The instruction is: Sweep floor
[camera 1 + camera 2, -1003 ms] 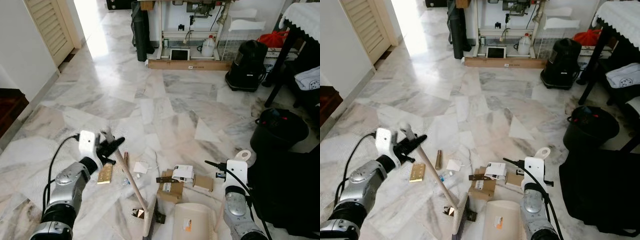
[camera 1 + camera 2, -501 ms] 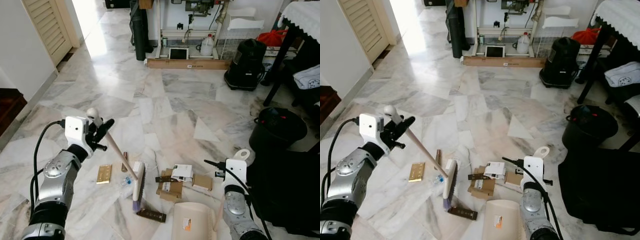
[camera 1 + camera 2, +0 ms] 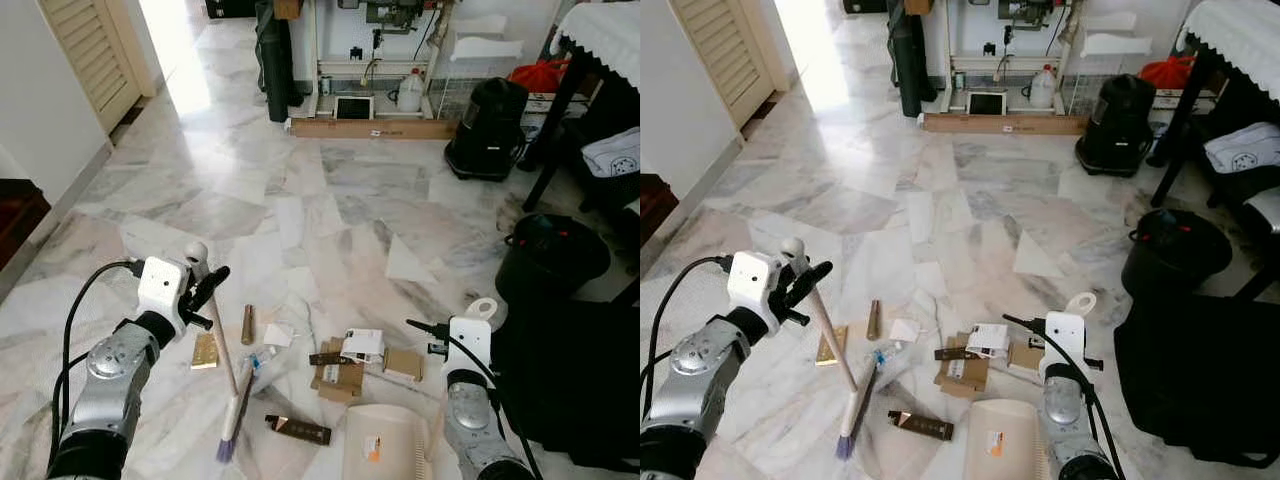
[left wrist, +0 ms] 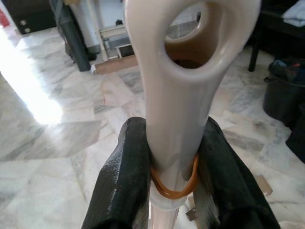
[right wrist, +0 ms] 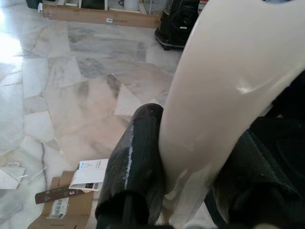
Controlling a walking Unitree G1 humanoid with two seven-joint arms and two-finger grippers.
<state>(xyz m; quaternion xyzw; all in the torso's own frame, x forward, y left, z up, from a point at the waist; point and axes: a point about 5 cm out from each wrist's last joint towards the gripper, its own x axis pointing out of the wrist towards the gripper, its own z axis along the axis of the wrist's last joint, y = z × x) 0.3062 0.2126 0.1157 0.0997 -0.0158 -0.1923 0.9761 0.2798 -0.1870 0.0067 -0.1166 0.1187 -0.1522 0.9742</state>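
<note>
Fingers [image 4: 126, 176] of the left gripper [image 3: 203, 290], lower left of the left eye view: clenched on the upper end of the broom [image 3: 222, 360] handle, just below its looped cream tip; an orange rubber band circles the handle between them. Handle slants down and right from the gripper; bristle head [image 3: 229, 432] rests on the marble floor [image 3: 330, 200] at lower centre-left.

Right gripper [image 5: 190, 191], lower right of the left eye view: fingers [image 5: 136, 157] grasping the cream handle of the dustpan [image 3: 385, 445]. Pan body lies at bottom centre, on the floor.

Litter on the floor between broom and dustpan: gold bar-shaped wrapper [image 3: 205, 350] just left of the broom handle, brown tube [image 3: 247, 324], crumpled white paper [image 3: 278, 333], flattened cardboard pieces [image 3: 345, 375] with a white label, dark strip [image 3: 297, 430] near the bristle head.

Right side: black bin [image 3: 555, 262] at mid-right, black vacuum cleaner [image 3: 487, 115] at upper right. Long cardboard box [image 3: 365, 128] along the far wall, top centre. Louvred door [image 3: 85, 50] at upper left.
</note>
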